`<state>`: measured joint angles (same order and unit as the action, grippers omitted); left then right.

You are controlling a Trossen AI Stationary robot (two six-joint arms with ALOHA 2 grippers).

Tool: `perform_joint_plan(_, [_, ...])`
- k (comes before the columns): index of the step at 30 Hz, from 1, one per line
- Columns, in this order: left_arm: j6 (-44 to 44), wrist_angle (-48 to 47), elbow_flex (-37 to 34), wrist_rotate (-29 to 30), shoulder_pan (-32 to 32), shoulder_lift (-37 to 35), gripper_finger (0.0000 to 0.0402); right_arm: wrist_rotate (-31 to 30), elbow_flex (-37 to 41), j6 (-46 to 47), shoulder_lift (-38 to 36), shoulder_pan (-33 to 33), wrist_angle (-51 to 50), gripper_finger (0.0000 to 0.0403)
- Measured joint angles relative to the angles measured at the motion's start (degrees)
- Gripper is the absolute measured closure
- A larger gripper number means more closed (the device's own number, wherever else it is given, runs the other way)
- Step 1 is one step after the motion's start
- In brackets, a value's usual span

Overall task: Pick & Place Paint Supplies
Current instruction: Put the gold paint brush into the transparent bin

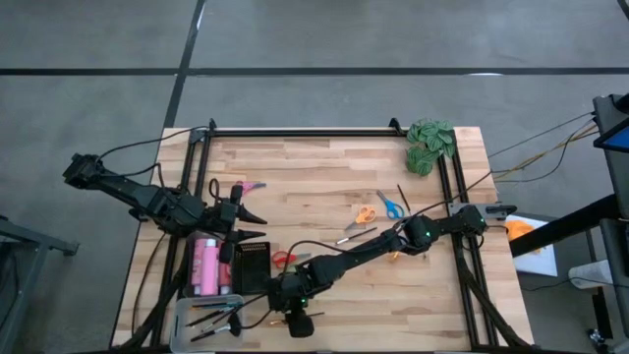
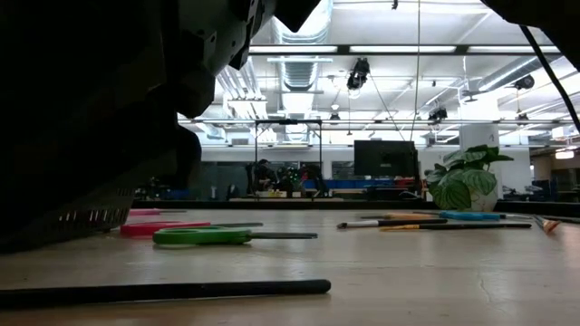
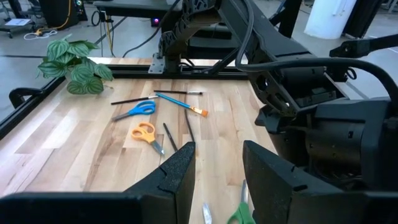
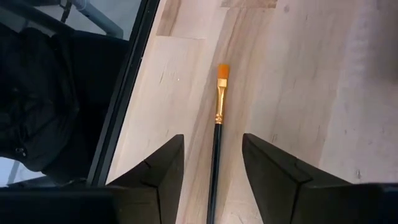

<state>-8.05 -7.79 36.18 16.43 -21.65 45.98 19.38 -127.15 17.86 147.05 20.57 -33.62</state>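
Observation:
A thin dark-handled brush (image 4: pixel 219 106) with orange bristles lies flat on the wood near the table's near edge. My right gripper (image 4: pixel 212 140) hangs open over it, one finger on either side of the handle without touching it; in the high view that gripper (image 1: pixel 298 320) is at the near middle. The brush's dark handle (image 2: pixel 163 292) also shows in the low view. My left gripper (image 3: pixel 214 155) waits open and holding nothing at the table's left (image 1: pixel 246 211). Orange scissors (image 3: pixel 144 132), blue scissors (image 3: pixel 137 111) and green scissors (image 2: pixel 204 236) lie loose on the table.
Pink bottles (image 1: pixel 206 265) stand beside a black mesh basket (image 1: pixel 254 265) at the near left, with a clear tray of brushes (image 1: pixel 211 317) in front. A green leafy clump (image 1: pixel 429 145) sits at the far right corner. A black frame rail (image 1: pixel 295 132) runs along the far edge.

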Motion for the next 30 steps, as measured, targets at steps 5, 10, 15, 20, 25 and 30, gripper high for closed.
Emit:
perform_joint_plan(5, [-2.5,0.0,0.0,0.0,0.0,0.0,0.0268,0.0,0.0,0.6,-0.7,0.0,0.1,0.0243])
perform_joint_plan(10, [-3.0,-0.9,0.0,-0.1,0.0,0.0,0.0268,-0.9,0.0,0.5,-1.2,0.2,-0.5,0.0243])
perform_joint_plan(15, [-4.5,-3.3,0.0,-0.1,0.0,0.0,0.0268,-1.5,0.0,1.7,-1.2,0.6,-0.7,0.0243])
perform_joint_plan(20, [-6.1,-4.2,0.0,-0.1,0.0,0.0,0.0268,-1.8,0.0,1.7,-1.6,0.7,-0.9,0.0243])
perform_joint_plan(25, [-7.0,-4.7,0.0,0.0,0.0,0.0,0.0268,-7.4,0.1,0.0,-3.8,1.2,-3.3,0.0243])
perform_joint_plan(30, [-7.1,-5.5,0.0,0.0,0.0,0.0,0.0268,-14.8,0.3,-2.7,-7.5,2.6,-4.5,0.0243])
